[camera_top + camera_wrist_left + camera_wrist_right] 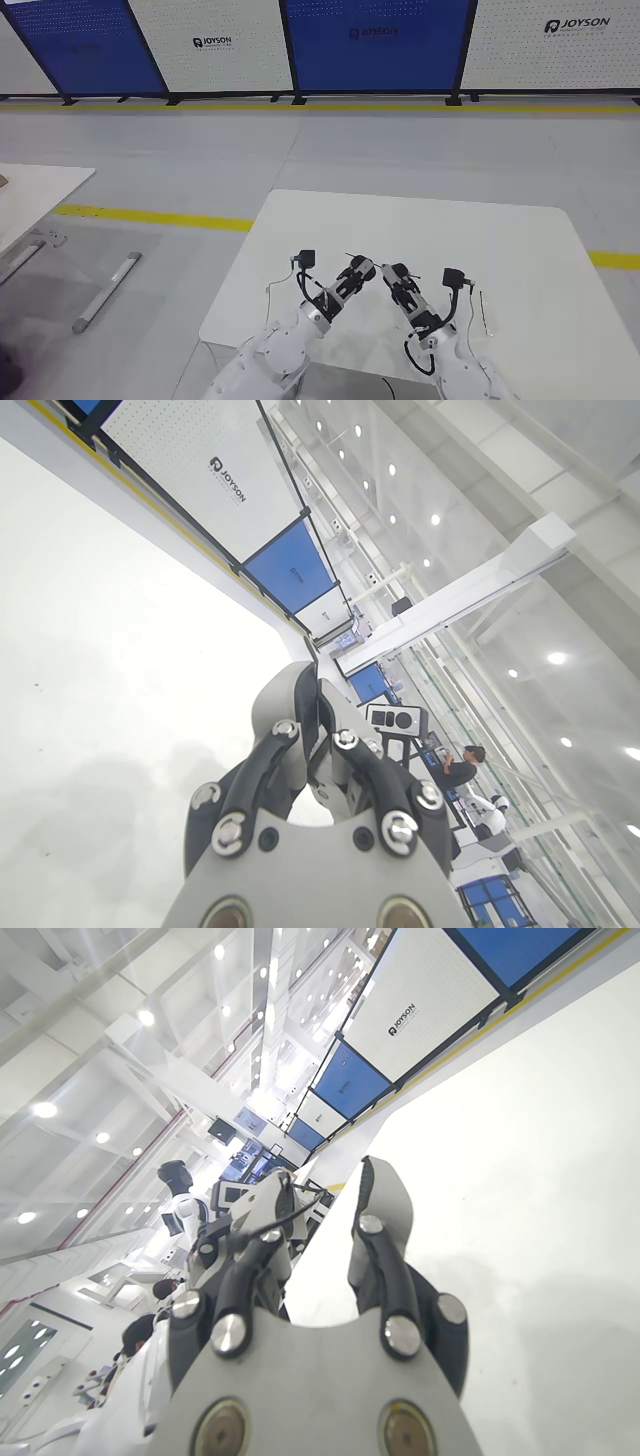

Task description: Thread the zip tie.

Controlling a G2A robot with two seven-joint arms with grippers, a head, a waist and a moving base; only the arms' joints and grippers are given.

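Both arms sit at the near edge of the white desk (450, 225), around 6 o'clock, with the two pincers side by side and almost touching. The left pincer (316, 672) is at 9 o'clock of the right pincer (326, 1168), and they point inward, the left toward 1 to 2 o'clock and the right toward 11 o'clock.

The left one is squeezed fully shut, pads pressed together. There's a thin dark line in the seam between them. From its own wrist cam I can't tell if that's the strap or just the pad edges.

The right wrist cam helps though. The zip tie (287, 1217) shows there as a thin black strip coming over from the left pincer's side, so the left one looks to be the one gripping it. The strip crosses in front of the right pincer's left finger, and its free end pokes into the gap between the right fingers. So it sits between the two pincers.

The right one is partly open with nothing clamped. As far as I can see, neither pad touches the strip's end.

Off the desk at 9 o'clock there's a metal bar (105, 292) on the grey floor and the corner of a second desk (35, 195). A yellow line (150, 215) runs across the floor there. Way out at 12 o'clock stands a row of blue and white panels (380, 45).
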